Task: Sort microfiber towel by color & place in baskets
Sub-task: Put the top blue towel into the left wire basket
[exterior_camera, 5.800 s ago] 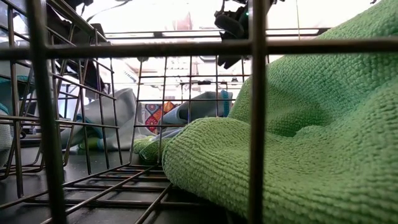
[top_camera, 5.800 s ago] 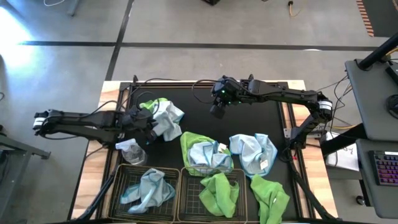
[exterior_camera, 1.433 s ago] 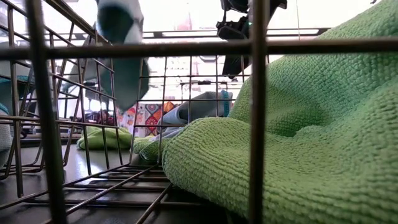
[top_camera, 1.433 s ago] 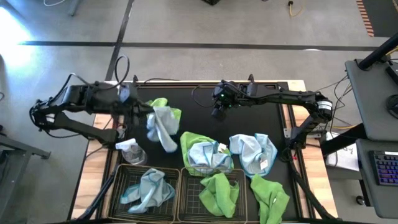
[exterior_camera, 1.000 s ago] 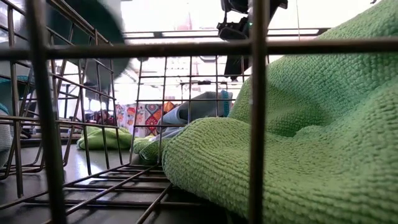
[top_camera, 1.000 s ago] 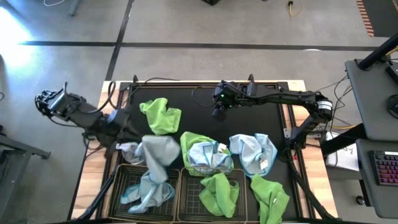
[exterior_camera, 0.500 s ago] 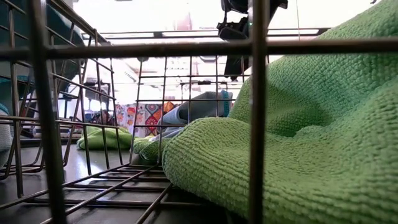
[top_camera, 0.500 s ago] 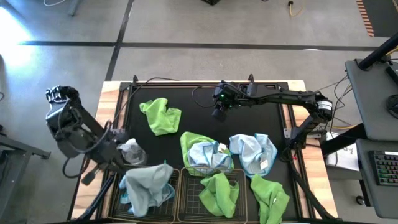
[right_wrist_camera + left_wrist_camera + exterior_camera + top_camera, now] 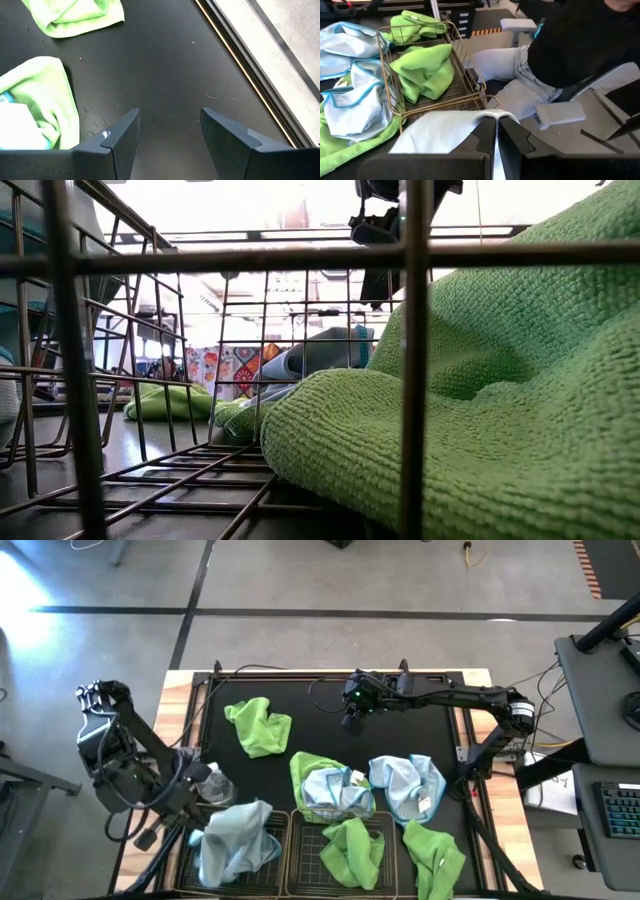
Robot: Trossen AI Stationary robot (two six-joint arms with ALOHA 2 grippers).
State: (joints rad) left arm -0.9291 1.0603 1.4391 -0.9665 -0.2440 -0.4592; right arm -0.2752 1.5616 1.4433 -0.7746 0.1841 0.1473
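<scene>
A pale blue microfiber towel [image 9: 236, 837] is spread over the left basket [image 9: 200, 873], with my left gripper [image 9: 197, 832] shut on it at the basket's left side. The right basket [image 9: 381, 825] holds a green towel [image 9: 351, 848]. On the black mat lie a lone green towel [image 9: 259, 724], a green and blue heap [image 9: 326, 786], a blue towel [image 9: 410, 784] and a green towel [image 9: 436, 856] at the near right. My right gripper [image 9: 351, 720] hangs open above bare mat at the far middle. My left gripper pinches a bunched edge of the pale blue towel [image 9: 494, 115] between its two shut fingers [image 9: 482, 134]. It comes from the table's left, slanting down. The towel fans out slack from the fingers and covers the left basket; I cannot tell if it rests there.
A small clear spray bottle [image 9: 213, 783] stands just beyond the left basket, close to my left arm. A seated person [image 9: 535, 75] shows past the table's near edge in the left wrist view. Bare black mat [image 9: 165, 85] lies under my right gripper.
My left gripper has swung toward the table's near left corner and dropped a little, carrying the pale blue towel. The towel hung over the left basket's far rim before; now it is spread over that basket. My right arm has kept still.
</scene>
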